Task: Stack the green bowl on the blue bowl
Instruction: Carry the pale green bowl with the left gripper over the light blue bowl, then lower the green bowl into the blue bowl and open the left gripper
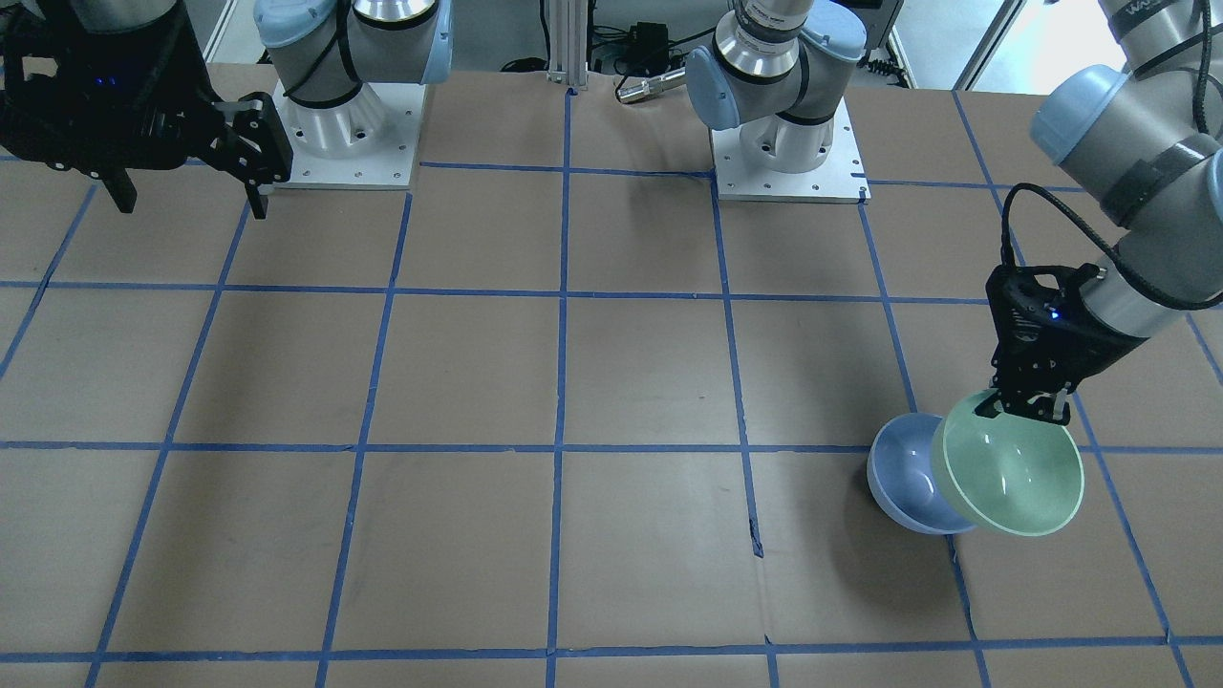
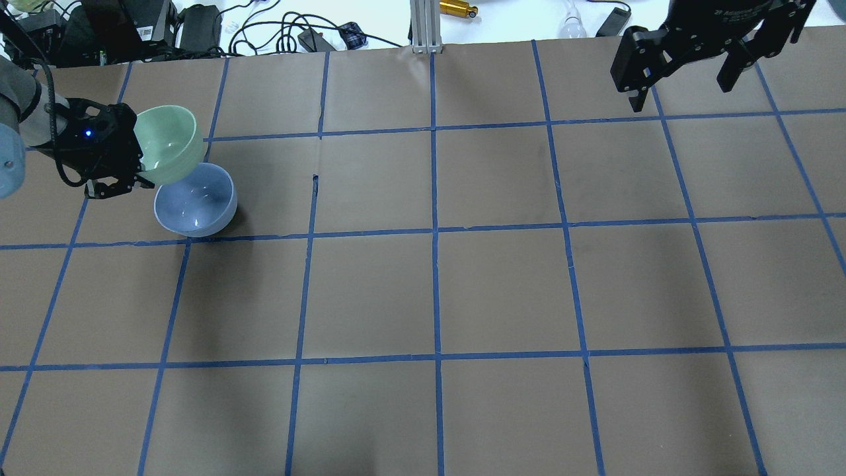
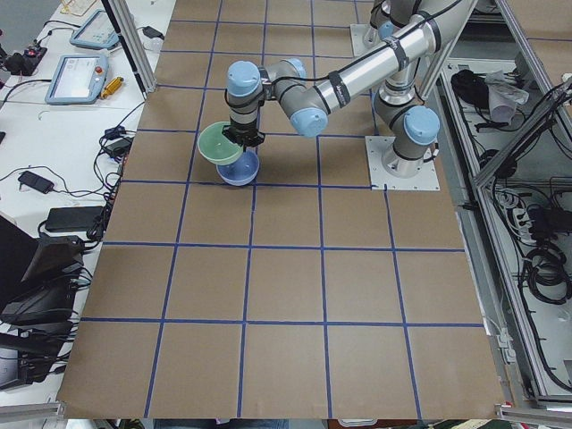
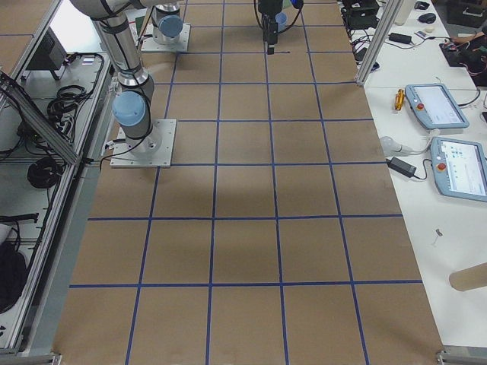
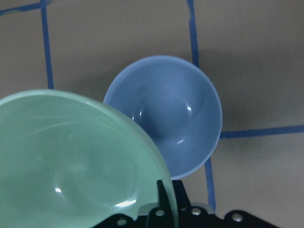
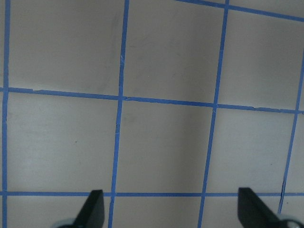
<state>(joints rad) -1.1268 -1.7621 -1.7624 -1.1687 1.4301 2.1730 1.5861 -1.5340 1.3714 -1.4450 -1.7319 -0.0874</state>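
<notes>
My left gripper is shut on the rim of the green bowl and holds it tilted in the air, partly over the blue bowl. The blue bowl stands upright on the table at my far left. In the overhead view the green bowl overlaps the far edge of the blue bowl beside the left gripper. The left wrist view shows the green bowl in front of the blue bowl. My right gripper is open and empty, high at the far right.
The table is brown board with a grid of blue tape. The two arm bases stand at its robot-side edge. Cables and boxes lie beyond the far edge, with an aluminium post at the middle.
</notes>
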